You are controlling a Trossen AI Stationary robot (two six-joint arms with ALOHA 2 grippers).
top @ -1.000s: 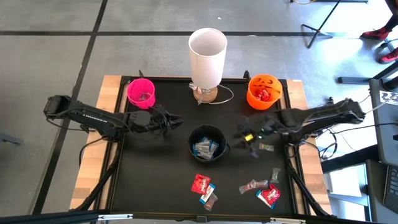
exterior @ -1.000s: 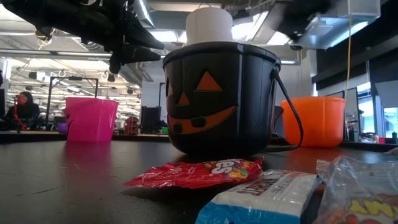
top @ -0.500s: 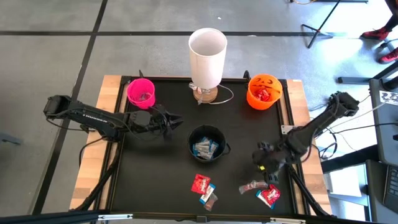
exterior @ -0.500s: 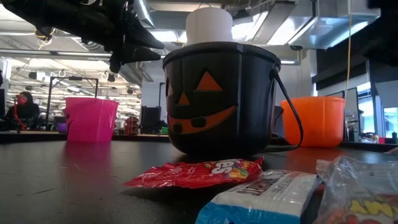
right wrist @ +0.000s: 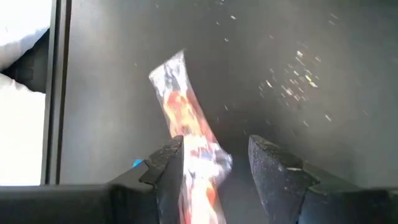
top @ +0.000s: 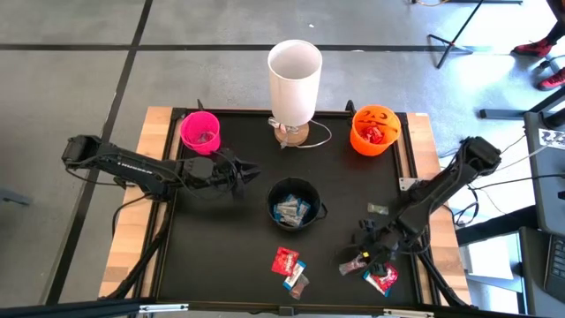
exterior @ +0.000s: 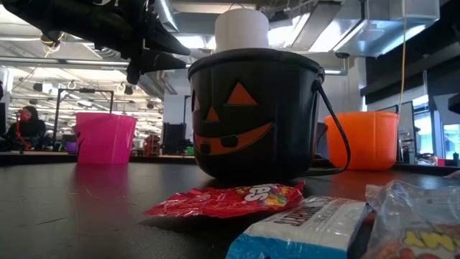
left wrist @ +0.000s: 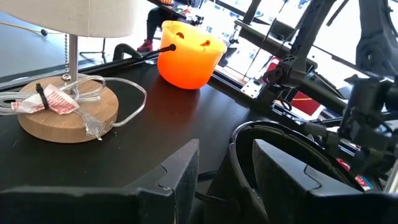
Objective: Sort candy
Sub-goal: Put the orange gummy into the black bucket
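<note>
Candy lies on the black table near its front edge: a red packet [top: 284, 260] with a blue-and-white bar [top: 294, 276] in the middle, and a brownish-grey wrapper [top: 357, 263] and a red packet [top: 384, 279] at the right. My right gripper [top: 365, 245] hangs open, tipped down, just over the brownish-grey wrapper [right wrist: 186, 134], whose near end runs under one finger; no touch shows. My left gripper [top: 247, 172] stands open and empty left of the black pumpkin bucket [top: 294, 204], which holds several silvery bars.
The pink cup [top: 200, 130] stands at the far left and the orange pumpkin bucket [top: 374, 129], with red packets inside, at the far right. A white lamp [top: 294, 84] on a wooden base stands between them. One small wrapper [top: 378, 209] lies right of the black bucket.
My right gripper has swung from beside the black bucket toward the table's near edge and down, tipping more steeply downward, and now hangs over the candy at the front right. Its fingers stay open. The candy has not moved.
</note>
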